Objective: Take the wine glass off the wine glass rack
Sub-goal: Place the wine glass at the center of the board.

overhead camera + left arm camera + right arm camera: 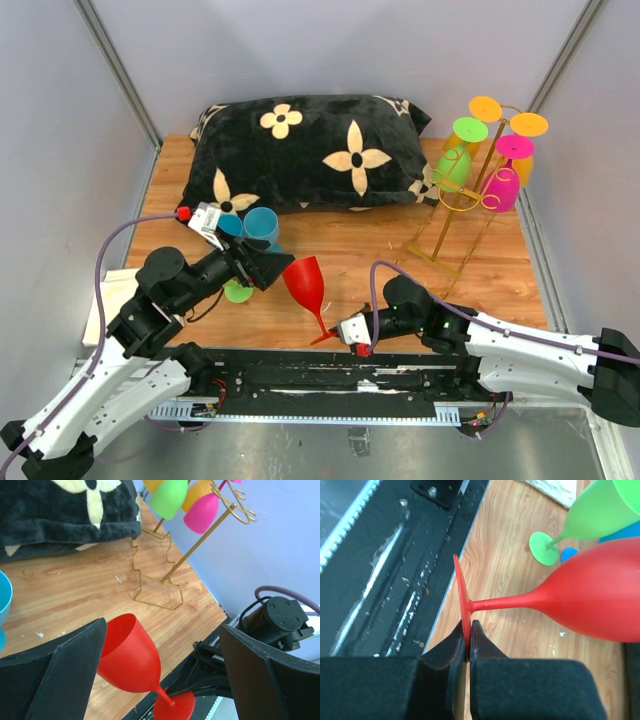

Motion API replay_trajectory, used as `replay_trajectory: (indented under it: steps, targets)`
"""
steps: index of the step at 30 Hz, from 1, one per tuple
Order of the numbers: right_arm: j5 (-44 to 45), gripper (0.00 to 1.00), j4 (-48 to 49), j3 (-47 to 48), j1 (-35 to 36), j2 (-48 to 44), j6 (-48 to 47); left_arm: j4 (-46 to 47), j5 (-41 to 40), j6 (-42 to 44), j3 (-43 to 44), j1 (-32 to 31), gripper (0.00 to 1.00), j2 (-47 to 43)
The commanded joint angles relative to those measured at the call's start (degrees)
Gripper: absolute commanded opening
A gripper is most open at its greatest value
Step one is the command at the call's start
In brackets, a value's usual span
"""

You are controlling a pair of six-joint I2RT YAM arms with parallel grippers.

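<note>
Pillow (305, 150) rear left, rack (463, 200) rear right, wine glass (306, 281) front centre

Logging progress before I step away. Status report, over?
Left pincer open beside red wine glass. Right pincer shut on its foot; glass tilted, off the wine glass rack. Blue glass, green glass close by, not blocking.

No text, label, brand, number or sign can be read in any view; only cream flower motifs without letters are seen printed on the black pillow (300, 175).
</note>
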Motion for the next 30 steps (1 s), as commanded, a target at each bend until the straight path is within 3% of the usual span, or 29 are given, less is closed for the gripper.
replay_trajectory:
  steps: [1,5,13,30]
  targets:
    - [4.7,0.01,-0.4,-0.6,0.9,-0.6,-13.7,-1.5,-1.1,-0.1,1.1,-0.3,1.0,2.2]
    - [4.1,0.01,-1.0,-0.9,0.9,-0.6,-14.4,-6.3,-2.4,-0.9,3.1,-0.3,1.0,7.2]
    - [0.3,0.01,-6.7,0.6,0.9,0.7,-14.9,-7.7,9.1,-0.4,8.4,-0.2,1.0,15.1]
    - [-0.8,0.01,-6.4,-0.9,0.9,-3.8,-14.7,-8.6,25.7,4.6,7.8,0.1,0.99,20.9]
